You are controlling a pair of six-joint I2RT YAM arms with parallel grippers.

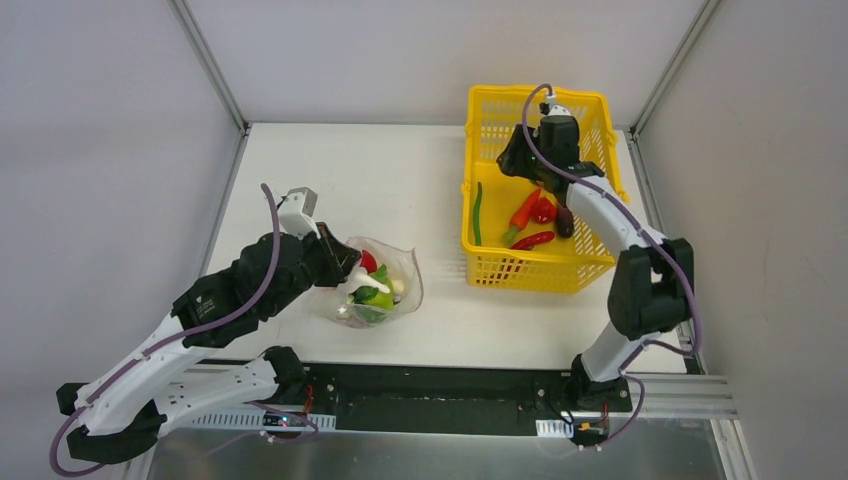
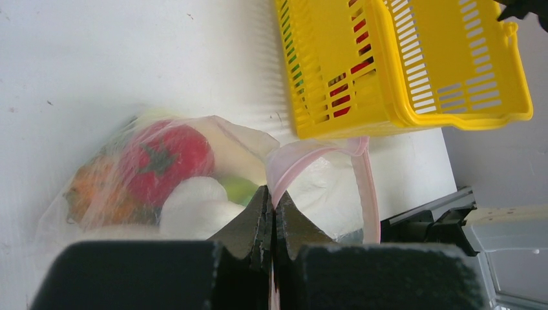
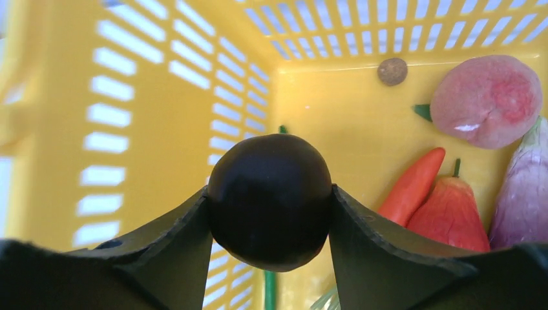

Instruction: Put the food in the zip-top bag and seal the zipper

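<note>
The zip-top bag [image 1: 390, 285] lies on the white table, holding a red piece [image 2: 165, 158], a white radish [image 2: 194, 203] and green and orange food. My left gripper [image 2: 273, 197] is shut on the bag's mouth edge, pinching the pink zipper [image 2: 368, 187], which loops open to the right. Over the far left part of the yellow basket [image 1: 470, 180], my right gripper [image 3: 269, 194] is shut on a dark round food piece [image 3: 269, 200], lifted off the basket floor. More food lies in the basket: a carrot [image 3: 413, 184], a red pepper [image 3: 452, 216], a pink peach [image 3: 488, 100].
The basket's slotted walls [image 3: 161, 129] close in on my right gripper's left and far sides. A purple eggplant [image 3: 526, 187], a small brown ball [image 3: 392, 71] and a green bean [image 1: 478, 212] also lie inside. The basket stands just right of the bag.
</note>
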